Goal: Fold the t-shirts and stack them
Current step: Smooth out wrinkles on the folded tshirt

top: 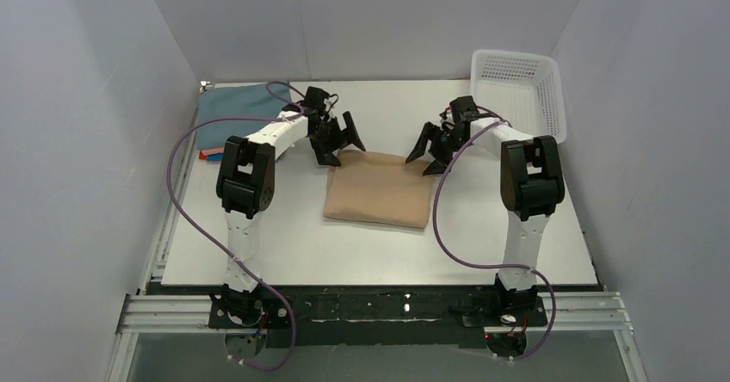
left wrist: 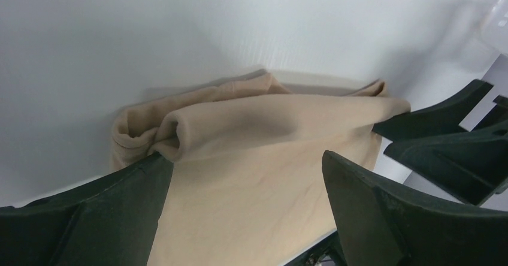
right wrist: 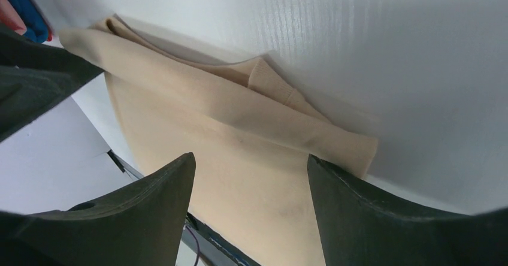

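Gaping with jaws spread and empty, the left gripper [top: 343, 147] and right gripper [top: 427, 157] hover over the far corners of the folded tan t-shirt [top: 379, 193] lying mid-table [top: 284, 249], soft, light cloth likely to sag open unless pinched through every layer there.

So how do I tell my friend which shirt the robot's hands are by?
Find the middle of the white table. A folded shirt lies flat there, its far corners by the left gripper and right gripper. It is tan-beige and alone; the other shirts are piled far left.
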### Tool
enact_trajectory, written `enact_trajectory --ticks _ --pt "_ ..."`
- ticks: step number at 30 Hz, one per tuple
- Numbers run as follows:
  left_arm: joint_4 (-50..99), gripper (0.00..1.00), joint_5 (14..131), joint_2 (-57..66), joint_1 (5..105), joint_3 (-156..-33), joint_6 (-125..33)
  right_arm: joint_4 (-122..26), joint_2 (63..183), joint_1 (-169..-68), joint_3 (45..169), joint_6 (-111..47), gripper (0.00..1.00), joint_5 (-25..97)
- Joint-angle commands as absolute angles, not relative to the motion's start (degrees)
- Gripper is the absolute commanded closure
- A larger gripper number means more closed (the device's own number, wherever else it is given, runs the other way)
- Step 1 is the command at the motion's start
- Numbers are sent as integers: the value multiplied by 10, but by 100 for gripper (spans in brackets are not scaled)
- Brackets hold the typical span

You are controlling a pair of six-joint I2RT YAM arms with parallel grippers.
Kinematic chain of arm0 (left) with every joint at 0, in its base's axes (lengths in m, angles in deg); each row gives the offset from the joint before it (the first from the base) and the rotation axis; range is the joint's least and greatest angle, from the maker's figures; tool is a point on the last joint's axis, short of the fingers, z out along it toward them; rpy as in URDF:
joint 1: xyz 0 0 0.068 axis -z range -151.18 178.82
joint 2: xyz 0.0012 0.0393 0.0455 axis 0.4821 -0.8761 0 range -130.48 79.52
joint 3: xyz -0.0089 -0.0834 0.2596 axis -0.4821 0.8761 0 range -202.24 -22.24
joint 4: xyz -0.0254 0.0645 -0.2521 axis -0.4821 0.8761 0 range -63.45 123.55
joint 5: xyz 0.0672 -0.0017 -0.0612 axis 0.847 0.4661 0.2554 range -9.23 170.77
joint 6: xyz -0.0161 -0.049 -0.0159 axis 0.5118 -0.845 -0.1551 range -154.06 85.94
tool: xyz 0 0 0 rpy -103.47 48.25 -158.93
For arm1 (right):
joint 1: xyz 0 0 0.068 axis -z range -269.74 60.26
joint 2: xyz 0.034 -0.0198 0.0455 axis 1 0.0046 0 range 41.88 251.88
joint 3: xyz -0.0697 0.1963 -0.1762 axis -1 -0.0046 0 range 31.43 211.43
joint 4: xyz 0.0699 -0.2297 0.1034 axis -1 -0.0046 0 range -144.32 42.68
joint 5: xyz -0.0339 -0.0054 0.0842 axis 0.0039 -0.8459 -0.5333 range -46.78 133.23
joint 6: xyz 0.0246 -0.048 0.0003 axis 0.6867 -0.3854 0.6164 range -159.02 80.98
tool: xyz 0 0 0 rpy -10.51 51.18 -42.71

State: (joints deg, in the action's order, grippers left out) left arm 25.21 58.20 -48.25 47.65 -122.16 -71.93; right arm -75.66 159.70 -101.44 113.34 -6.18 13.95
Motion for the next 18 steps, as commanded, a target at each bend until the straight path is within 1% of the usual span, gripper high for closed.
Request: enact_trajectory --ticks 1,4,6,8,10,15,18 --pt "330 2 628 -455 475 -1114 -711 -797 1593 -1012 1133 -88 23 232" --pt "371 2 639 -436 475 -1153 -695 -801 1549 -1012 1143 -104 22 230" --pt "383 2 620 -422 475 -1177 -683 -821 1514 -1012 1159 -114 19 238" --pt "386 2 606 -397 476 -1177 -680 -821 1468 -1012 1156 -115 16 253" --pt "392 2 605 -355 476 -1159 -673 -821 1418 -1012 1141 -115 15 274" --pt "410 2 655 -244 478 -1067 -640 -774 1247 -1012 1017 -85 13 323" --pt "418 2 671 -225 479 -1024 -631 -754 1142 -1010 931 -58 12 379"
